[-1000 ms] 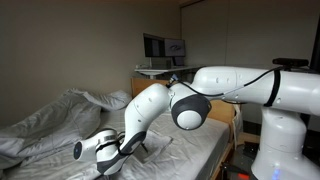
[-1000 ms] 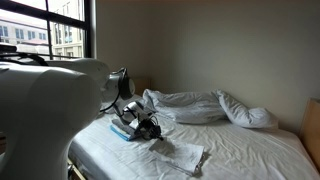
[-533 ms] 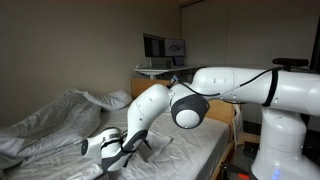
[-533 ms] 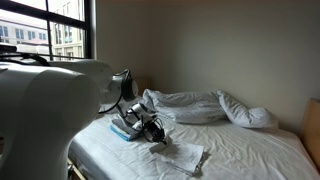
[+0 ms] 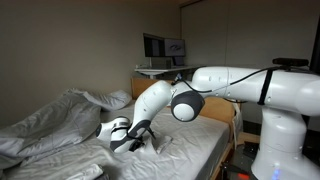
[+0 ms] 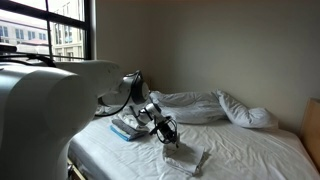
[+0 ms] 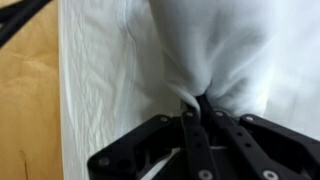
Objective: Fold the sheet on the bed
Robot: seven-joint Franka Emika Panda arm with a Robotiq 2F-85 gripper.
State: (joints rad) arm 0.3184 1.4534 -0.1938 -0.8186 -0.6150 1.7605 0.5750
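Note:
The sheet [image 6: 187, 156] is a small wrinkled white cloth lying on the bed [image 6: 250, 150] near its front; one end is lifted. My gripper [image 6: 166, 136] is shut on that lifted end and holds it above the mattress. In the wrist view the black fingers [image 7: 190, 120] are pressed together with a pinch of the sheet [image 7: 215, 55] between them, and the cloth hangs bunched beyond them. In an exterior view the gripper [image 5: 138, 140] sits low over the mattress with the sheet [image 5: 158, 145] beside it, partly hidden by the arm.
A large rumpled grey-white duvet [image 6: 205, 105] lies across the back of the bed; it also shows in an exterior view [image 5: 50, 125]. A blue-and-white flat object [image 6: 125, 130] lies by the bed's near edge. A wooden surface [image 7: 28, 110] borders the mattress. A desk with a monitor [image 5: 163, 48] stands behind.
My gripper has moved toward the middle of the bed, carrying the pinched end of the sheet with it. The cloth has drawn up and over itself.

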